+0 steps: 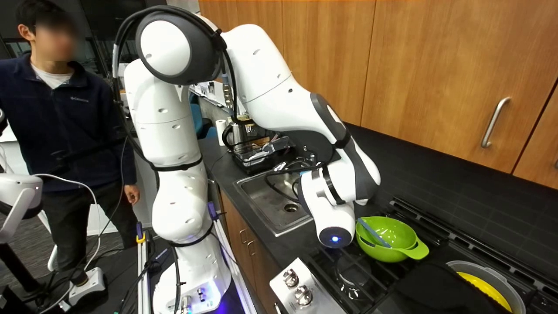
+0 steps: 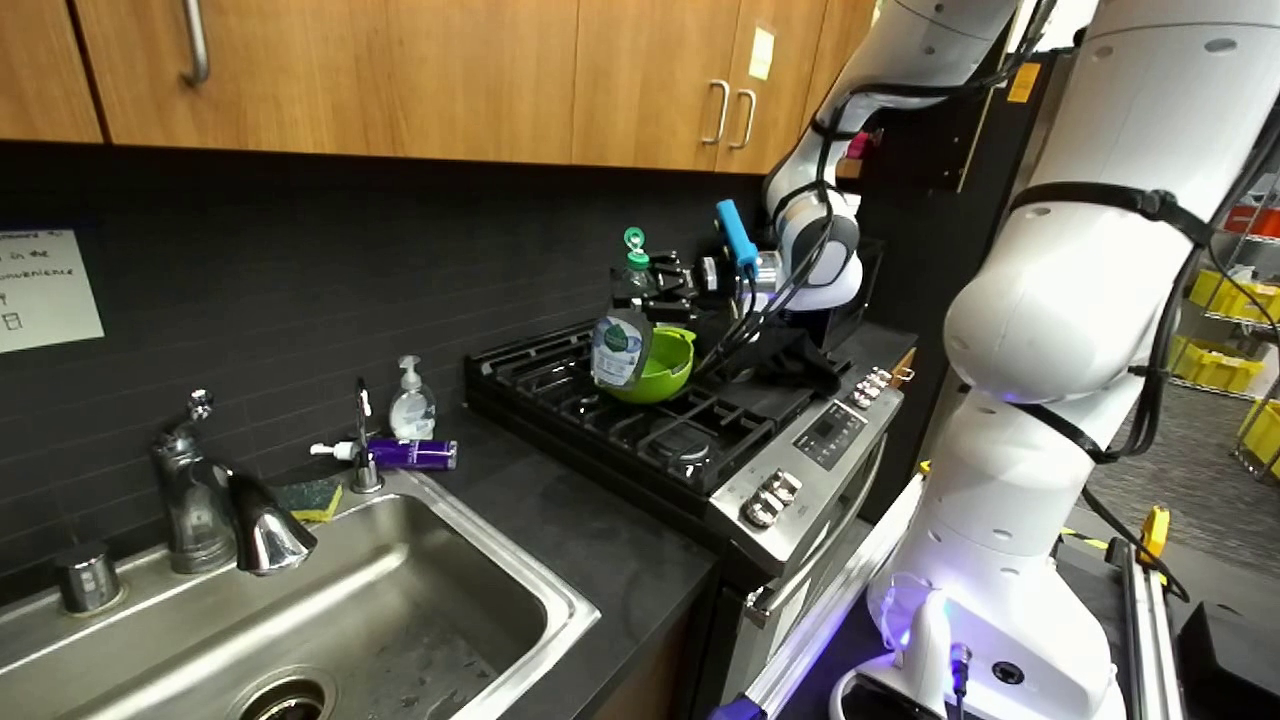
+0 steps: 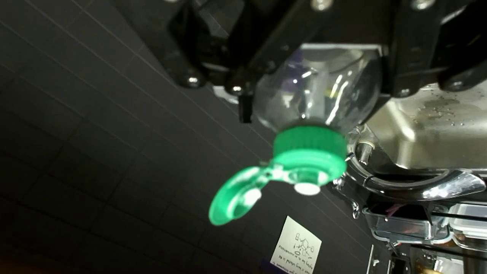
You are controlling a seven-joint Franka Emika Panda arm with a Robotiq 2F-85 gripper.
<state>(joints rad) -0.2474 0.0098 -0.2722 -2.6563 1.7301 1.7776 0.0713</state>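
My gripper [image 2: 640, 288] is shut on the upper part of a clear bottle [image 2: 618, 350] with a printed label. In the wrist view, the gripper [image 3: 314, 91] has one finger on each side of the bottle [image 3: 319, 87]. Its green cap [image 3: 310, 146] has its flip lid [image 3: 236, 198] open. The bottle stands nearly upright over the stove, cap up, beside a green bowl [image 2: 668, 368]. I cannot tell whether its base touches anything. The bowl also shows in an exterior view [image 1: 392, 235] with a blue-grey utensil [image 1: 374, 233] in it. There the arm hides the gripper and bottle.
The gas stove [image 2: 700, 450] lies below. A grey pot [image 1: 510, 283] with something yellow [image 1: 486, 288] and a black cloth [image 2: 800, 360] are on it. The sink [image 2: 540, 590], faucet [image 2: 200, 510], pump bottle [image 2: 412, 405] and purple bottle [image 2: 412, 454] are alongside. A person [image 1: 61, 117] stands behind the arm.
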